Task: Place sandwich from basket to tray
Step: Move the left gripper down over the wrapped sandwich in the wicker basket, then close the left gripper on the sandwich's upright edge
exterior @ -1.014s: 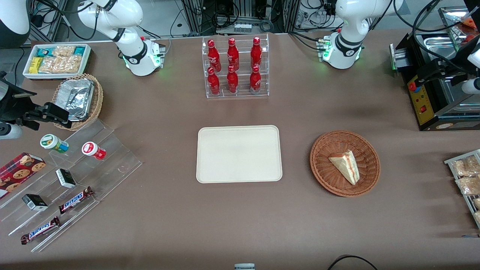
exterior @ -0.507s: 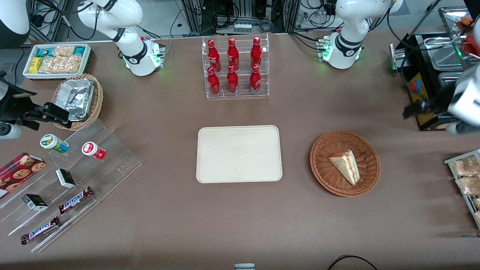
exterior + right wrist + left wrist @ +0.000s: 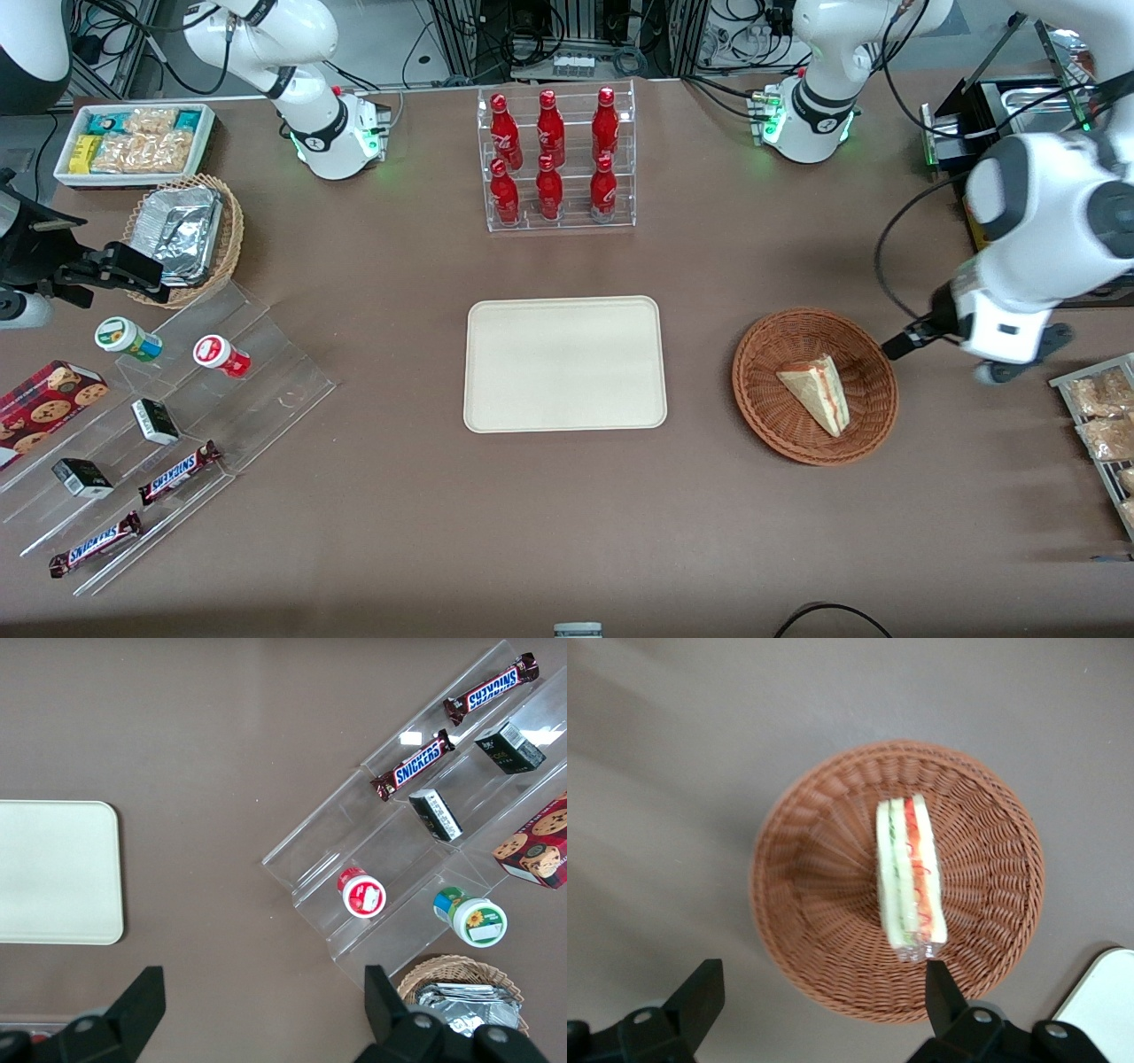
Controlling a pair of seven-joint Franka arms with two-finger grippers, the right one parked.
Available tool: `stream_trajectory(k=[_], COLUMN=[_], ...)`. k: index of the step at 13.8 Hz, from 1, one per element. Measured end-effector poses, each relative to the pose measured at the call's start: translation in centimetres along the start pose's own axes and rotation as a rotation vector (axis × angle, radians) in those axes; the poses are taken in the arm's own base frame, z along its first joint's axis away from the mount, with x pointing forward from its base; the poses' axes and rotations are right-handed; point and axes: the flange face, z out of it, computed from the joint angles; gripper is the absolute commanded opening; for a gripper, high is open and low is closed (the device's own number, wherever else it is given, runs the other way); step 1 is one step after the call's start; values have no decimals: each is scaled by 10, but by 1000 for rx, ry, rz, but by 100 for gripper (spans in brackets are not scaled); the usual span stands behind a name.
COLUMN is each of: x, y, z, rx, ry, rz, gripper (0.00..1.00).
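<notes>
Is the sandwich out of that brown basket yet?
No. The sandwich lies in the basket; the tray holds nothing, and the open pincer is above the basket.

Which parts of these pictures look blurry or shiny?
Front view: the working arm's hand is smeared by motion beside the round reddish-brown wicker basket; the crumpled foil containers glare. Left wrist view: the triangular white-bread sandwich is slightly soft, the open hand's dark fingers too.

The front view looks steeply down over the whole table [image 3: 567, 532]. The left wrist view faces down at the basket [image 3: 897, 881] (apparently from well above), both showing the tray [image 3: 565, 363].
</notes>
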Motion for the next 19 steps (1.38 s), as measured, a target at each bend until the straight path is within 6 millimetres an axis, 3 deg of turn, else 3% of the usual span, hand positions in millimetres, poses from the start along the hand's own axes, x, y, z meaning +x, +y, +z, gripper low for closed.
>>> stream_trajectory(k=[5, 10, 11, 12, 13, 19], x=[-25, -22, -22, -23, -23, -18], y=[40, 43, 42, 42, 42, 46], z=[65, 118, 125, 131, 135, 127], rx=[-13, -3, -6, -8, -8, -23], ry=[11, -10, -8, -7, -8, 11], rz=[-7, -10, -11, -13, -22, -44], gripper=[100, 97, 54, 4, 0, 0])
